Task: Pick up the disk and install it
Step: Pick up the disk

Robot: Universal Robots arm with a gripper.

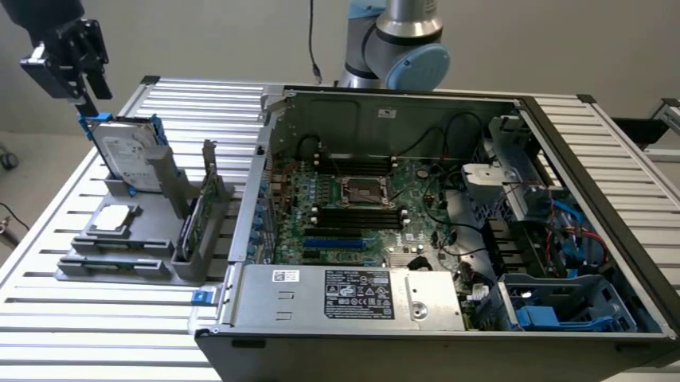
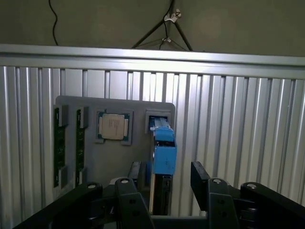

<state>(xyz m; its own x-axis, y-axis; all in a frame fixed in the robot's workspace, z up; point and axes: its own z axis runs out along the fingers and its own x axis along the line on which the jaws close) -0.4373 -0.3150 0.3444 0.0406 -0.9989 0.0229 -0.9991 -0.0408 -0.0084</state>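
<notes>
1. Presently the disk [image 1: 130,159] stands on edge in a slot of the grey fixture [image 1: 117,267]. It is on the exterior view's left of the open computer case [image 1: 425,103], blue carrier edge uppermost, not yet lifted or installed.
2. The claw [image 1: 83,94] hangs just above the disk's far top corner, jaws wide and holding nothing. In the wrist view the blue edge [image 2: 165,152] lies roughly midway between the two fingers [image 2: 200,179].
3. Risk, as I judge it: a grip taken so near one end could let the disk pivot or sag. A pinch on the plastic carrier alone could flex or slip.
4. A skewed hold would likely bind the disk against its slot walls and drag the fixture over the slatted bench [image 1: 95,334].
5. Close by, the square processor chip [image 1: 114,219] lies flat on the fixture, just nearer than the disk. A green circuit card [image 1: 197,215] stands upright to the right, between disk and case. A swinging disk could clip either.
6. Farther right, the case's side wall [image 1: 250,207] rises between the fixture and the motherboard [image 1: 361,199]. Inside, cables and the power supply [image 1: 351,290] crowd the space. The blue drive cage [image 1: 552,306] sits at the near right corner.
</notes>
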